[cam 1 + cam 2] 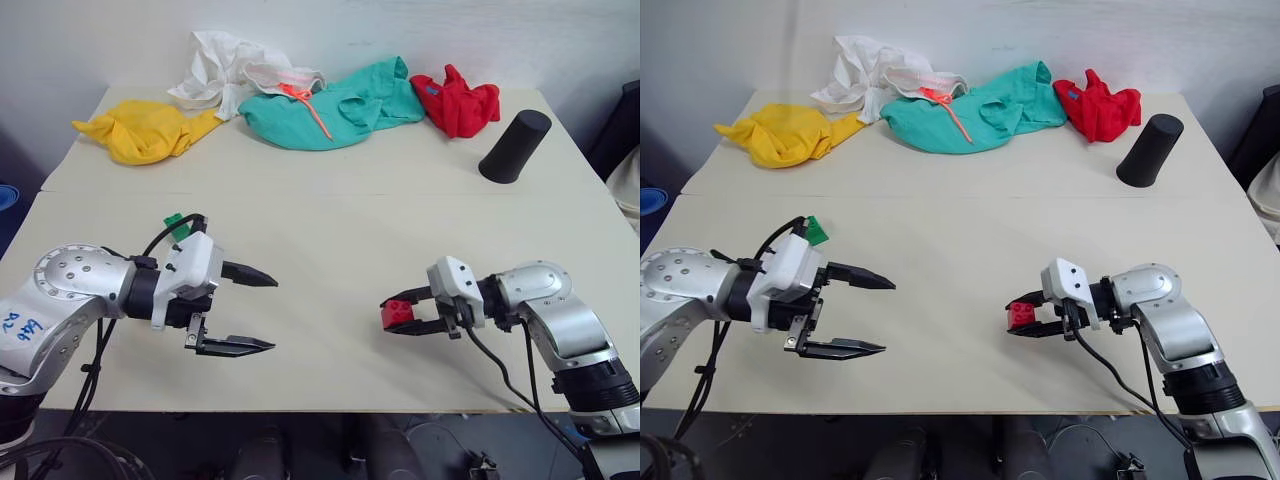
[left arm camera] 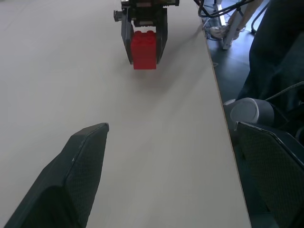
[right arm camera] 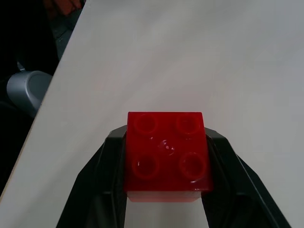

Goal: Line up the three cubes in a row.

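Red brick (image 3: pixel 165 152), light, rigid, slick plastic, sits clamped by its flat sides in right claw (image 1: pixel 408 313) just above table (image 1: pixel 330 215) nr front edge; left claw (image 1: pixel 246 312) apart, empty.

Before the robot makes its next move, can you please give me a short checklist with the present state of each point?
1. Red cube held firmly between the fingers of the right gripper: ok.
2. Left gripper open and empty: ok.
3. Green cube located, behind the left gripper: ok.
4. Orange-yellow cube located: cannot tell.
5. Bare table between the grippers for the row: ok.
6. Black cylinder and cloths far from the row place: ok.
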`<action>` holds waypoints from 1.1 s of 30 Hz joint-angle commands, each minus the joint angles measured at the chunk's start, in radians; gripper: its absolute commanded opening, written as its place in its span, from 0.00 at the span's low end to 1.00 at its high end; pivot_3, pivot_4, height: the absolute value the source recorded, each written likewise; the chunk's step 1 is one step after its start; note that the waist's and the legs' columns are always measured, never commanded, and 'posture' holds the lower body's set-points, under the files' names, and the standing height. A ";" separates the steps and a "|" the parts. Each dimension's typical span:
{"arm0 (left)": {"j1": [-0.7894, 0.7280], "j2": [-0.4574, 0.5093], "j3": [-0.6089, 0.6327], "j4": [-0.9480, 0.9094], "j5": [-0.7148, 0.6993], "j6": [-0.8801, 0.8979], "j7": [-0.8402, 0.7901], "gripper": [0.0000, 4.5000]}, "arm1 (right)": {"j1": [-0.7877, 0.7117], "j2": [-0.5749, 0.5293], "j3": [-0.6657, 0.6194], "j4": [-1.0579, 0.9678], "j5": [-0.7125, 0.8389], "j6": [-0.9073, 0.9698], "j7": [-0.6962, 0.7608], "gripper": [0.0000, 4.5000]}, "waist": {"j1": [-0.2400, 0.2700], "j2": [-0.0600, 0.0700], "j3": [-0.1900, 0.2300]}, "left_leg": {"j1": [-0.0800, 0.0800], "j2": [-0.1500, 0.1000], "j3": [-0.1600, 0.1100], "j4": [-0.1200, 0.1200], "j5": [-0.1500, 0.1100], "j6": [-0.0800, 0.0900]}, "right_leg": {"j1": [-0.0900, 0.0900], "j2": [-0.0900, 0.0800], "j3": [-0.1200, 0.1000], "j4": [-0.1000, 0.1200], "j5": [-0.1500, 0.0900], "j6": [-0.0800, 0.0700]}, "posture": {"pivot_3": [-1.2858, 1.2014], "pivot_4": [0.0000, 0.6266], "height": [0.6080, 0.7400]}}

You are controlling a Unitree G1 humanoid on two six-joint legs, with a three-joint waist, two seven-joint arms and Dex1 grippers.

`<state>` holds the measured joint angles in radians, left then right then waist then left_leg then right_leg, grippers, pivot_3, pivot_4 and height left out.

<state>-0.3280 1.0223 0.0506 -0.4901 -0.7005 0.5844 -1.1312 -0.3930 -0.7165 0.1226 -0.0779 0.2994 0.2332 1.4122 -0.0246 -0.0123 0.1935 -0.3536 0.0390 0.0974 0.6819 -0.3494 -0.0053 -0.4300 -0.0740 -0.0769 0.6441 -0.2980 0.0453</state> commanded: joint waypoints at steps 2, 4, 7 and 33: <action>-0.038 -0.014 -0.010 -0.004 0.013 -0.016 -0.018 1.00 | 0.022 0.031 0.029 0.005 -0.040 -0.081 -0.056 0.34 | 0.000 0.000 0.000 | 0.000 0.000 0.000 0.000 0.000 0.000 | 0.000 0.000 0.000 0.000 0.000 0.000 | 0.52 0.24 1.00; -0.043 -0.017 -0.013 0.000 0.018 -0.017 -0.022 1.00 | 0.022 0.038 0.041 0.021 -0.053 -0.098 -0.070 0.34 | -0.001 0.000 0.000 | 0.000 0.000 0.000 0.000 0.000 0.000 | 0.000 0.000 0.000 0.000 0.000 0.000 | 0.52 0.24 1.00; -0.044 -0.021 -0.012 0.008 0.026 -0.020 -0.034 1.00 | 0.019 0.055 0.055 0.045 -0.058 -0.114 -0.085 0.34 | -0.001 0.000 0.000 | 0.000 0.000 0.000 0.000 0.000 0.000 | 0.000 0.000 0.000 0.000 0.000 0.000 | 0.52 0.24 1.00; 0.905 -0.436 0.856 -0.160 0.104 0.020 0.359 1.00 | -0.217 0.026 -0.042 -0.015 0.226 0.179 -0.008 0.98 | 0.006 -0.003 -0.001 | 0.001 0.002 -0.002 0.000 -0.005 0.006 | 0.001 -0.003 -0.002 -0.002 -0.001 -0.001 | 0.52 0.24 1.00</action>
<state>0.5725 0.5915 0.8604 -0.6431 -0.6017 0.6362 -0.8005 -0.5946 -0.6941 0.0989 -0.0761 0.4929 0.3975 1.4016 -0.0189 -0.0152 0.1926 -0.3527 0.0399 0.0940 0.6816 -0.3553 0.0022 -0.4287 -0.0775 -0.0796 0.6423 -0.2986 0.0441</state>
